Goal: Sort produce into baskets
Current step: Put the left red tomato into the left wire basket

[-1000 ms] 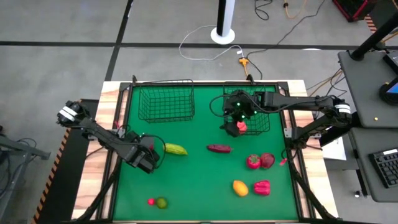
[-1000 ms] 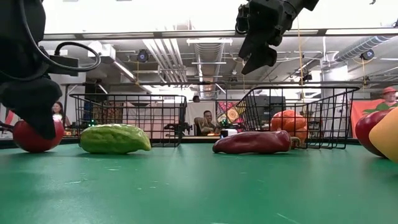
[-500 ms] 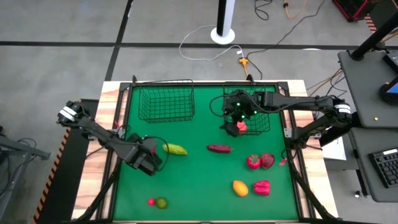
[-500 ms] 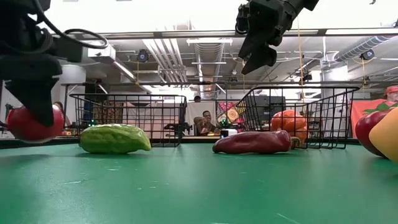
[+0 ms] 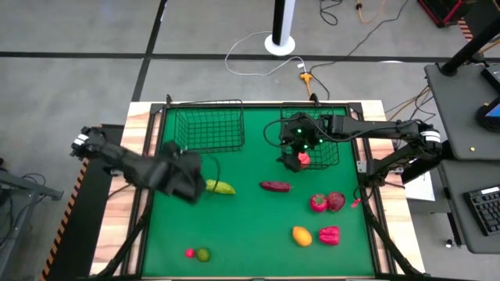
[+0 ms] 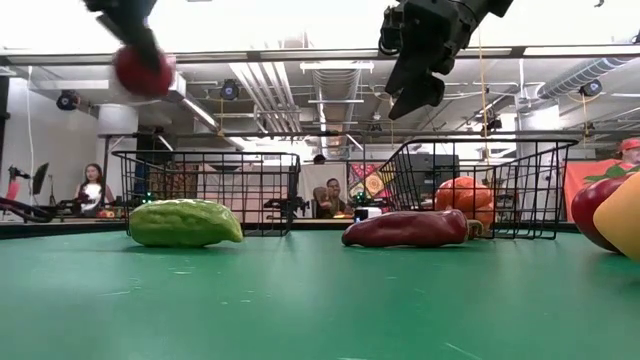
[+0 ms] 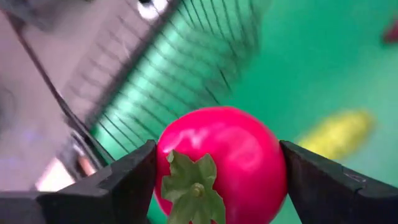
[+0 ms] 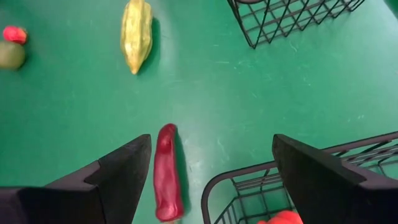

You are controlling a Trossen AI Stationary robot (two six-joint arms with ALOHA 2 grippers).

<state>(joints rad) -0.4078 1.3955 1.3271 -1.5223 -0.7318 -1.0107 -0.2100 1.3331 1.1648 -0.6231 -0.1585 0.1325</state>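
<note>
**Carrying a tomato toward the left basket**

Gripping a red tomato [image 7: 221,165] between both fingers [image 7: 109,186], the left gripper [image 5: 186,178] is closed on it, calyx facing the wrist camera. In the low view the tomato [image 6: 143,70] hangs high above the mat [image 5: 250,234], and from above the gripper sits just short of the left basket [image 5: 208,128], on its near side.

To do this well, I judge the arm should carry on until the tomato is over the basket's open top, clear of the wire rim, then lower before letting go (a round toy rolls easily).

The tomato is glossy, pinkish red, with a green leafy calyx.

Beyond the left basket, the right gripper [image 5: 301,145] hovers open and empty over the right basket [image 5: 337,140], which holds red and orange pieces.
</note>
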